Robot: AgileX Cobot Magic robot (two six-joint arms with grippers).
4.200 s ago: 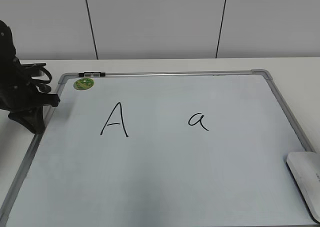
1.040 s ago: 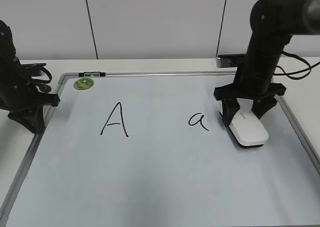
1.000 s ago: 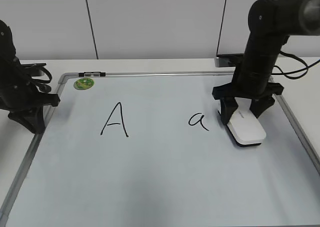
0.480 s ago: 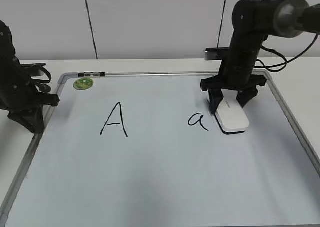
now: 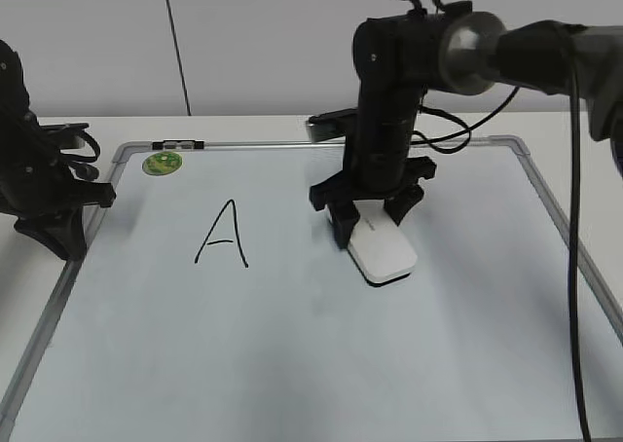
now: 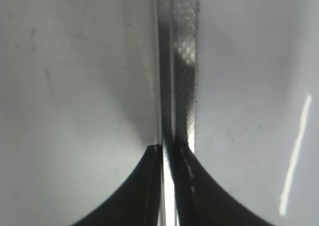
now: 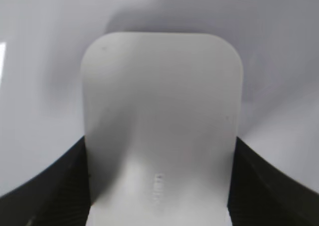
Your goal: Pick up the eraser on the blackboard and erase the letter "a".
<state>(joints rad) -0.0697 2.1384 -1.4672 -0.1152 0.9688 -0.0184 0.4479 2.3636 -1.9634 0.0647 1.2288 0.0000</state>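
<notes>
The white eraser point(image 5: 384, 252) lies flat on the blackboard point(image 5: 292, 364), a white board with a silver-grey frame, right of the capital "A" point(image 5: 224, 234). My right gripper point(image 5: 368, 220) is shut on the eraser's far end; in the right wrist view the eraser point(image 7: 162, 131) fills the gap between the black fingers point(image 7: 159, 186). The letter "a" does not show; the eraser and gripper cover the spot where it was. My left gripper point(image 5: 60, 218) rests at the board's left edge, its fingers point(image 6: 169, 154) closed together over the frame point(image 6: 179, 61).
A round green magnet point(image 5: 163, 163) sits at the board's top left corner beside a black-and-white clip point(image 5: 180, 145) on the frame. The right arm's cables point(image 5: 458, 130) hang over the board's top right. A white wall stands behind the table.
My right gripper has slid the eraser leftward across the board, from right of the "a" onto its spot. The "a" is no longer visible. The left arm has not moved.
</notes>
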